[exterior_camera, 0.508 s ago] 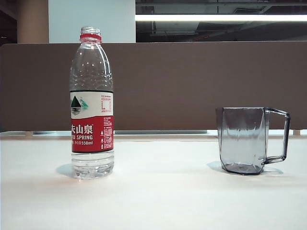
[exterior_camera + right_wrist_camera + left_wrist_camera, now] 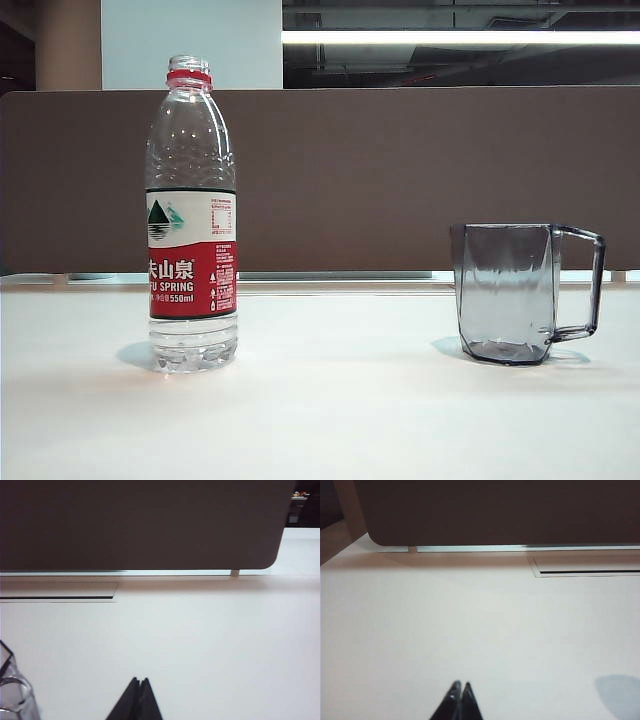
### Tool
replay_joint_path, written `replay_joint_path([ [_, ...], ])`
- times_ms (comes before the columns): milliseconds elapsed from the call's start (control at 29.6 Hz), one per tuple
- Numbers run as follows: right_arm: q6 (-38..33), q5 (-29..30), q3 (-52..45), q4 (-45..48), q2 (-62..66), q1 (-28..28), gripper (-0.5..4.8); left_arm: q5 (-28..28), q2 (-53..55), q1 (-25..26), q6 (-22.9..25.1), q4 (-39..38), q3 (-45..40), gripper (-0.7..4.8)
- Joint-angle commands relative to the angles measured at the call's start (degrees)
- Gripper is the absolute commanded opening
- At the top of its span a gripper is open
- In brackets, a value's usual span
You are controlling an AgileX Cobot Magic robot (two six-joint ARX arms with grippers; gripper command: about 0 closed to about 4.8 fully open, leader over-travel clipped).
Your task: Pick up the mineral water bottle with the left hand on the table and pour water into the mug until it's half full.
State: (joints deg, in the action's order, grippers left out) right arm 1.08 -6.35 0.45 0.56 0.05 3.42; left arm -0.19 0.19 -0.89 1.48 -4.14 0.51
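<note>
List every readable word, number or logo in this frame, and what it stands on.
All on the mineral water bottle label:
"农夫山泉", first character cut off.
"FU SPRING", start hidden round the curve.
"550ml".
Green mountain logo.
Small print panels: too small to read.
The mug, table: no text.

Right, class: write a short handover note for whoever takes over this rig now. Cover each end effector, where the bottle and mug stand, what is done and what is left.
Left end effector: shut, empty, low over bare table, seen only in its wrist view.
Right end effector: shut, empty, over the table too, with the mug's rim at the edge of its wrist view.
Mineral water bottle: upright on the left of the exterior view, cap off, untouched.
Mug: upright on the right, handle pointing away from the bottle, looks empty.
Done: nothing yet.
Left: open the left end effector, grasp the bottle, pour until the mug is half full.
</note>
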Motion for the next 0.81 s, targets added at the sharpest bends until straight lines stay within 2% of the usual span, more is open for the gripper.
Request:
replay_joint_path([
  [34, -0.1, 1.2, -0.2, 1.2, 0.0, -2.3, -0.01, 0.0, 0.0, 0.0, 0.0, 0.3, 0.1, -0.05],
  [203, -0.1, 5.1, -0.2, 1.2, 0.0, -6.1, -0.01, 0.0, 0.0, 0.0, 0.0, 0.3, 0.1, -0.05],
  [440, -0.1, 4.9, 0.8, 1.5, 0.0, -6.4, -0.02, 0.0, 0.0, 0.0, 0.0, 0.3, 0.1, -0.05],
  [609, -0.1, 4.8, 5.6, 0.7, 0.2, -6.4, -0.02, 0.0, 0.0, 0.0, 0.0, 0.3, 0.1, -0.05],
  [812, -0.1, 5.1, 13.2, -5.3, 0.8, -6.3, -0.02, 0.0, 0.0, 0.0, 0.0, 0.3, 0.1, -0.05],
])
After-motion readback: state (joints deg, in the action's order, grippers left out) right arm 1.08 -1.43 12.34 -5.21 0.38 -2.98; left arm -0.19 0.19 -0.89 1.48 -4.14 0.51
